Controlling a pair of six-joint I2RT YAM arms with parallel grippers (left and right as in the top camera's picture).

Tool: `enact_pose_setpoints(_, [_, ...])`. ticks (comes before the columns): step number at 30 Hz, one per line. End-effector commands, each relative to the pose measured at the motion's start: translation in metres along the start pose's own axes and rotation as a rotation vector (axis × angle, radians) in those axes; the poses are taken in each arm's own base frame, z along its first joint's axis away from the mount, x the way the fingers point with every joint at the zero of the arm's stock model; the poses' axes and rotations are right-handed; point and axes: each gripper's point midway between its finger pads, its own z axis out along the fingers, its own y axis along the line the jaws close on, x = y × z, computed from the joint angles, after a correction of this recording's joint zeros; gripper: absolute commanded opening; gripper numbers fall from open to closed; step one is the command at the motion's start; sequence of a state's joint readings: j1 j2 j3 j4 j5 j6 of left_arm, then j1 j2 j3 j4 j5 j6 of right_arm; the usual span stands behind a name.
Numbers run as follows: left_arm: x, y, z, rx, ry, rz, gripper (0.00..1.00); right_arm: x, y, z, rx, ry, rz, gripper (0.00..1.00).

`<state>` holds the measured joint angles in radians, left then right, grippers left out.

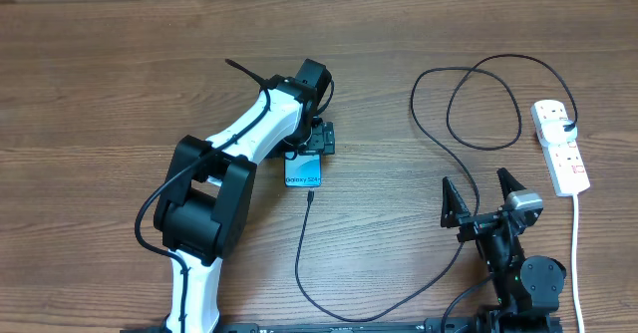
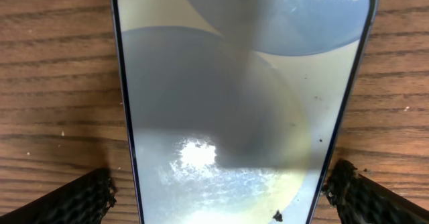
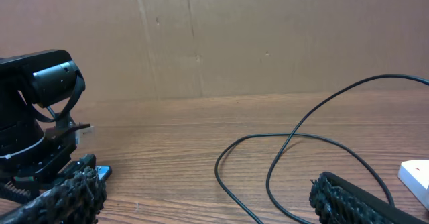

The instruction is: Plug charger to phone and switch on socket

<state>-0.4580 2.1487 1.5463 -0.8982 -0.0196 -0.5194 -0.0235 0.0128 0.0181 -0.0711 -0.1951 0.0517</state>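
One phone (image 1: 303,170) lies mid-tabletop (image 1: 100,74) between the spread fingers of the left end effector (image 1: 317,142), one charger (image 1: 298,258) tip just beside it, one socket (image 1: 560,146) near the right edge, and the right end effector (image 1: 476,183) wide open and empty.

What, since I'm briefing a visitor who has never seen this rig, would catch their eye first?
Probably the left arm reaching to the middle of the table, its left gripper straddling the phone, whose screen fills the left wrist view. Next, the charger sweeps in big black loops from the socket at the right edge, its tip lying just short of the phone's near end. The right gripper sits open at lower right.
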Motion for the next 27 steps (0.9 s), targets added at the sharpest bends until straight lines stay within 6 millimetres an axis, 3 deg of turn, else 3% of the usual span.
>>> enact_pose_setpoints(1, [0.0155, 0.0006, 0.0217, -0.009, 0.058, 0.038, 1.0, 0.002, 0.0007, 0.0002, -0.003, -0.003, -0.005, 1.0])
enact_pose_setpoints(4, [0.0157, 0.0005, 0.0217, -0.008, 0.058, 0.038, 0.98, 0.0018, 0.0007, 0.0002, -0.003, -0.003, -0.005, 1.0])
enact_pose_setpoints(7, [0.0156, 0.0006, 0.0217, -0.008, 0.058, 0.038, 0.89, 0.0019, 0.0008, 0.0002, -0.004, -0.003, -0.005, 1.0])
enact_pose_setpoints(12, [0.0158, 0.0006, 0.0216, -0.009, 0.059, 0.038, 0.94, 0.002, 0.0008, 0.0002, -0.004, -0.003, -0.005, 1.0])
enact_pose_setpoints(17, [0.0157, 0.0006, 0.0216, -0.009, 0.059, 0.038, 0.92, 0.0019, 0.0008, 0.0002, -0.004, -0.003, -0.005, 1.0])
enact_pose_setpoints(23, [0.0158, 0.0006, 0.0216, -0.009, 0.059, 0.038, 0.68, 0.002, 0.0008, 0.0002, -0.004, -0.003, -0.005, 1.0])
enact_pose_setpoints(27, [0.0157, 0.0008, 0.0216, -0.01, 0.059, 0.034, 0.61, 0.0019, 0.0008, 0.0002, -0.004, -0.003, -0.005, 1.0])
